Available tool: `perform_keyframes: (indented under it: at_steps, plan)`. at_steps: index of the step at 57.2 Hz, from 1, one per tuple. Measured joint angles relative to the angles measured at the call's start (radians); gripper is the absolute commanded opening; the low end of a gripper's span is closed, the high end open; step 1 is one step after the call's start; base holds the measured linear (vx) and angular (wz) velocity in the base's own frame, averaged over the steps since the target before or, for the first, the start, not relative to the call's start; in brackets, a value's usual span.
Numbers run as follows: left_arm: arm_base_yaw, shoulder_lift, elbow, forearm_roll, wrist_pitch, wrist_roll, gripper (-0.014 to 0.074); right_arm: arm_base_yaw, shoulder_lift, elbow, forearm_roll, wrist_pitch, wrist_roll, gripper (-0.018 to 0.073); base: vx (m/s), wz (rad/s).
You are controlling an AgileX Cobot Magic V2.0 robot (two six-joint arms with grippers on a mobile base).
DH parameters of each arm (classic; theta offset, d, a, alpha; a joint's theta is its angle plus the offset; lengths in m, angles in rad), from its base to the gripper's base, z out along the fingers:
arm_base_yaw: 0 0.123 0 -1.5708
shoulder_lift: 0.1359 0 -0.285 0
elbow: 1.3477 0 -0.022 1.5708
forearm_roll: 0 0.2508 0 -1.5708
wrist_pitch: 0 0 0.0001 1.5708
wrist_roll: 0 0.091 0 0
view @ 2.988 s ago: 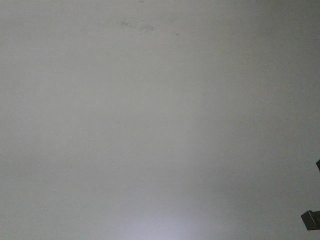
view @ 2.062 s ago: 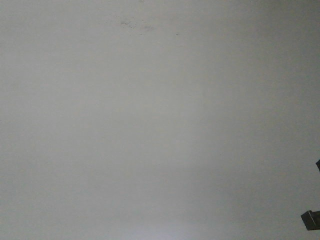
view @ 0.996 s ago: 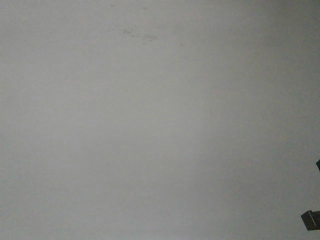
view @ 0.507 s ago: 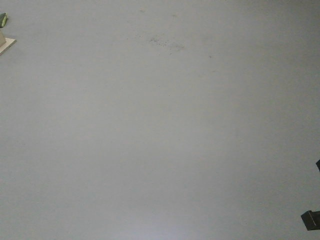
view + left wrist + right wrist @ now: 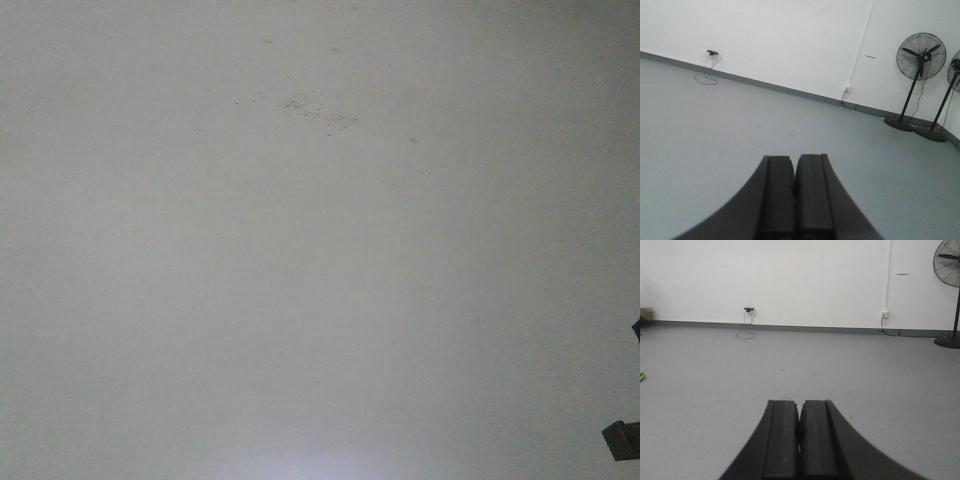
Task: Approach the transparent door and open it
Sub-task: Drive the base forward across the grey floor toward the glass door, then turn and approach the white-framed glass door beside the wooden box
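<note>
Approach stage: left gripper (image 5: 795, 166) and right gripper (image 5: 800, 408) both clenched empty over grey floor (image 5: 300, 260); door not in view, next move calls for turning to find it.

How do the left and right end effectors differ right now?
Roll: the left end effector is tilted, so the wall base slants in its view; the right end effector is level, wall base horizontal. Heading: the left one faces two pedestal fans; the right one catches just one at its frame edge. Both are shut, empty, over bare grey floor. No door in view.
</note>
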State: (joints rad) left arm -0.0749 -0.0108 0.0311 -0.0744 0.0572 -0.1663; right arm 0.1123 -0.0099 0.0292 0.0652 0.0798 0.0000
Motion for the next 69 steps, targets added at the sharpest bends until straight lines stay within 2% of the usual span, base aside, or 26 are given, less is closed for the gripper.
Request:
perform_keyframes:
  at_steps: [29, 69]
  plan:
    - [0.0, 0.0, 0.0, 0.0, 0.0, 0.0, -0.0003, 0.0, 0.0, 0.0, 0.0, 0.0, 0.0, 0.0116, 0.47, 0.08]
    - [0.0, 0.0, 0.0, 0.0, 0.0, 0.0, -0.0003, 0.0, 0.0, 0.0, 0.0, 0.0, 0.0, 0.0116, 0.5, 0.56]
